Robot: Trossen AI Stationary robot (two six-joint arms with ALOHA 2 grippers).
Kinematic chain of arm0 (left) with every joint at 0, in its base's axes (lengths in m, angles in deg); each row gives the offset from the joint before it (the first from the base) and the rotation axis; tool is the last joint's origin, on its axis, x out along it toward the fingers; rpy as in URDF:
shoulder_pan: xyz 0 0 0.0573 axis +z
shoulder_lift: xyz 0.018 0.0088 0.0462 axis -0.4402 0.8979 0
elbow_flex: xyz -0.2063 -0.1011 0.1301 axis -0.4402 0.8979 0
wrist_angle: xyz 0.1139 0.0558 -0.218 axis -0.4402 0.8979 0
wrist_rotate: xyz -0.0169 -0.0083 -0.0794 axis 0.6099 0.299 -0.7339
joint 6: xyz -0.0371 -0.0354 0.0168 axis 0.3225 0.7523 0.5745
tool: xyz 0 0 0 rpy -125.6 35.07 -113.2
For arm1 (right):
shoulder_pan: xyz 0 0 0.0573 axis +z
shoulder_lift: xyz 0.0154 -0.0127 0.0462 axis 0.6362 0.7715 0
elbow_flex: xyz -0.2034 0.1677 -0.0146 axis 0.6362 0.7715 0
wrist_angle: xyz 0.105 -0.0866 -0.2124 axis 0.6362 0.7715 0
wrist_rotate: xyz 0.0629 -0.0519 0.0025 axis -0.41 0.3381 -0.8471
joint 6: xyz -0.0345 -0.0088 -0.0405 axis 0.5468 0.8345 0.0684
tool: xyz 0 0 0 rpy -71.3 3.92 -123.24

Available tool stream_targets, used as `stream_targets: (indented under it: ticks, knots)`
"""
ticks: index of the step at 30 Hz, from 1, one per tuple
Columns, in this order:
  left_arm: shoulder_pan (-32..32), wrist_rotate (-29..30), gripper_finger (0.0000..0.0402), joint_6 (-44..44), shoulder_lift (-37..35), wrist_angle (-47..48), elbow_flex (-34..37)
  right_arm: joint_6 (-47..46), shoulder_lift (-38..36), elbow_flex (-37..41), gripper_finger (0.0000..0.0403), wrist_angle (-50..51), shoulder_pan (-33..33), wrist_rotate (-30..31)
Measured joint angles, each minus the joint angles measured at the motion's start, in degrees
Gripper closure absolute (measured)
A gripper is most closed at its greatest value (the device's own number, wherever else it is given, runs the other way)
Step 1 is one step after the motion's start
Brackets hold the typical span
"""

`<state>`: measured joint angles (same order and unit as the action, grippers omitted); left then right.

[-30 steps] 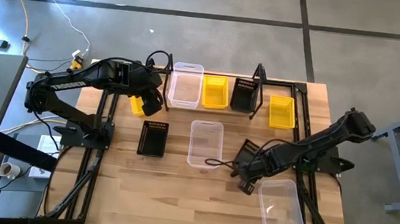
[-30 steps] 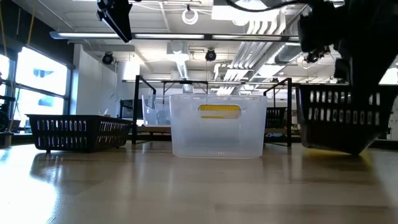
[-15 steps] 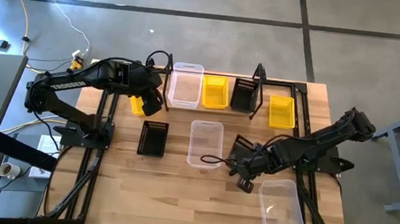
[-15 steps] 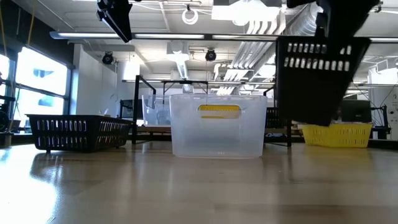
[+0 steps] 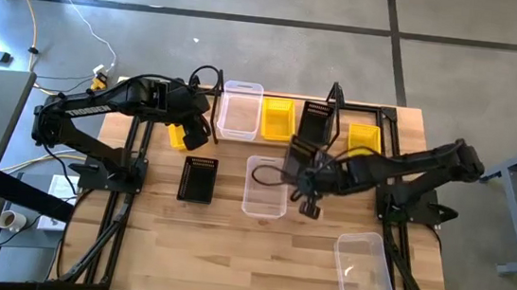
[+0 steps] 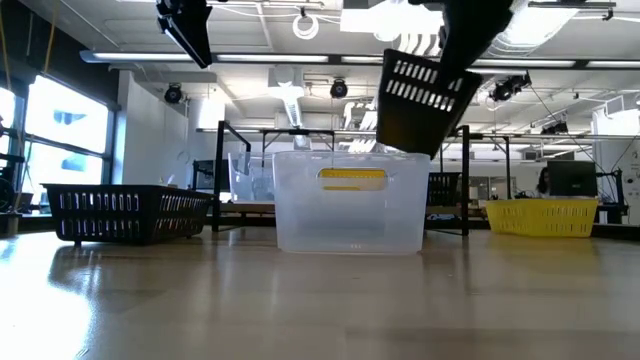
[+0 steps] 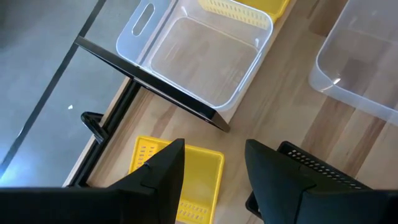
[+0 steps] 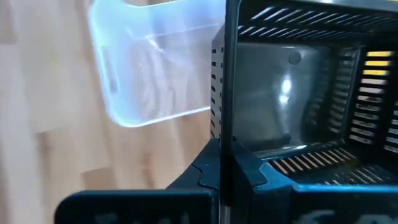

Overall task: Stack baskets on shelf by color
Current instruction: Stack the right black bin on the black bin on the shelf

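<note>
Seen from above, the left claw point(image 5: 195, 131) hangs with fingers spread and empty over a yellow basket point(image 5: 177, 136) at the desk's point(image 5: 229, 256) far left edge; its wrist camera alone shows that basket's perforated wall. A black basket point(image 5: 198, 178) lies nearer. On the shelf point(image 5: 278, 142) sit a clear basket point(image 5: 240, 110), a yellow one point(image 5: 277, 119) and a black one point(image 5: 315, 122). At centre, a second clear basket point(image 5: 265, 186) rests on the desk. The right claw point(image 5: 304, 183) is clamped on the wall of a black basket point(image 6: 420, 100), which only the low view shows lifted and tilted in the air. Farther right lie another yellow basket point(image 5: 365, 136) and a third clear one point(image 5: 364, 267).
</note>
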<state>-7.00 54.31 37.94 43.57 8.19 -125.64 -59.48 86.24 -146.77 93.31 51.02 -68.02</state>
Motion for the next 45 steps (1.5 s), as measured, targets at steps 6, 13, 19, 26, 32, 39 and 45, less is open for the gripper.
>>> stream_targets:
  ticks: [6, 13, 19, 26, 32, 39, 45]
  knots:
    - [0.0, 0.0, 0.0243, 0.1, 0.0, 0.0, 0.0, 10.2, 0.0, -1.1, 0.0403, 2.1, -6.7, 3.0]
    - [0.0, 0.1, 0.0243, 0.4, 0.0, 0.0, 0.0, 18.7, 0.0, -1.1, 0.0403, 5.1, -14.1, 4.4]
    - [0.0, 0.2, 0.0243, 0.4, 0.0, 0.0, 0.0, 25.5, 0.0, -1.1, 0.0403, 6.0, -20.1, 4.5]
    - [0.0, 2.0, 0.0243, -0.4, 0.0, 0.0, 0.0, 30.4, 0.2, -0.9, 0.0403, 7.8, -25.8, 4.0]
    - [0.0, 4.1, 0.0243, -0.5, 0.0, -0.2, 0.0, 30.8, 0.8, -0.8, 0.0403, 7.4, -28.2, 1.5]
    - [0.0, 4.3, 0.0243, -0.6, 0.0, -0.4, 0.0, 30.6, 4.1, -0.8, 0.0403, 6.7, -28.5, 1.0]
    - [0.0, 4.4, 0.0243, -2.1, 0.0, -1.6, 0.0, 27.7, 7.7, -0.8, 0.0403, 7.5, -28.5, 2.1]
